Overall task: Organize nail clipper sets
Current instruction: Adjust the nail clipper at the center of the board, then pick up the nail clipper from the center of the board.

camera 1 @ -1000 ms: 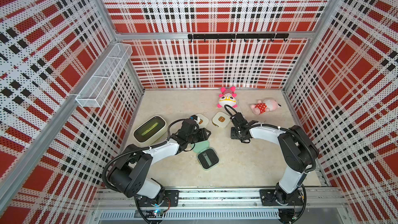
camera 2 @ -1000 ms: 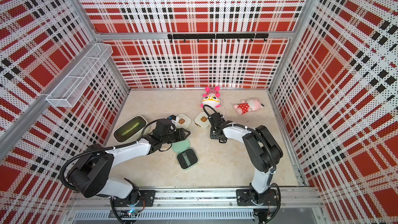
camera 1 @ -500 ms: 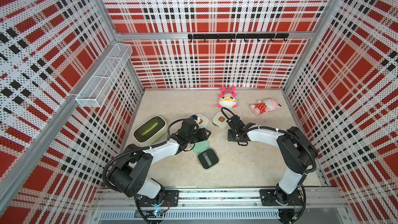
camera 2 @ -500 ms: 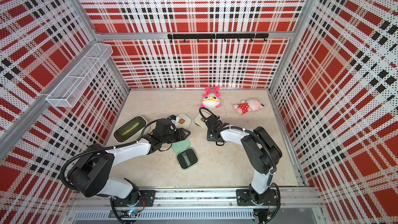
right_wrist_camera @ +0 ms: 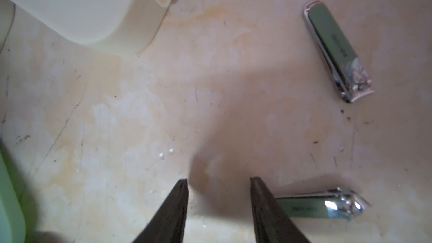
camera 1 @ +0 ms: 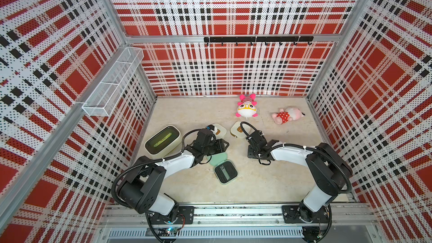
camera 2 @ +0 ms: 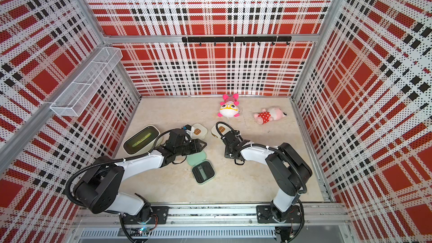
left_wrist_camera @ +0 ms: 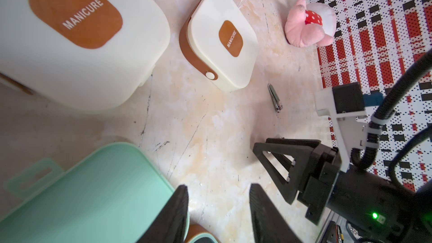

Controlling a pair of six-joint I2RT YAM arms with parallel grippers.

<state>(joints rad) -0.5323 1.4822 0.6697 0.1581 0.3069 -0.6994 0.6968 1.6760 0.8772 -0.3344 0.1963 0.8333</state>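
**Both top views.** The mint green case (camera 1: 217, 159) lies open on the marbled tabletop (camera 1: 268, 183) between the two arms. Its lid lies flat, and the black ribbed insert (camera 1: 226, 172) of its base faces up with one seated clipper (camera 2: 202, 172) in it. The left gripper (camera 1: 221, 145) hovers over the far edge of the lid.

**Left wrist view.** The left gripper's fingers (left_wrist_camera: 181, 209) stand apart with nothing between them. One finger overlaps the lid's rim, though contact cannot be judged. Beyond lie two closed cases, each with a brown "MANICURE" label: the left cream case (left_wrist_camera: 77, 31), nearest the camera, and the right cream case (left_wrist_camera: 219, 40), which has a brown strap and snap.

**Right wrist view.** The right gripper (right_wrist_camera: 218, 183) points down at bare tabletop near a corner of a cream case. Its jaws are parted and empty. Two loose silver clippers rest on the surface — the far clipper (right_wrist_camera: 339, 52) lies clear of the fingers, and the near clipper (right_wrist_camera: 320, 206) lies just beside one finger, partly hidden behind it.

**Surroundings.** A cream bin (camera 1: 163, 153) with a dark green interior sits beside the left arm. A white-and-pink plush toy (camera 1: 246, 108) and a pink plush toy (camera 1: 287, 115) lie near the back wall, the latter well apart from the cases.
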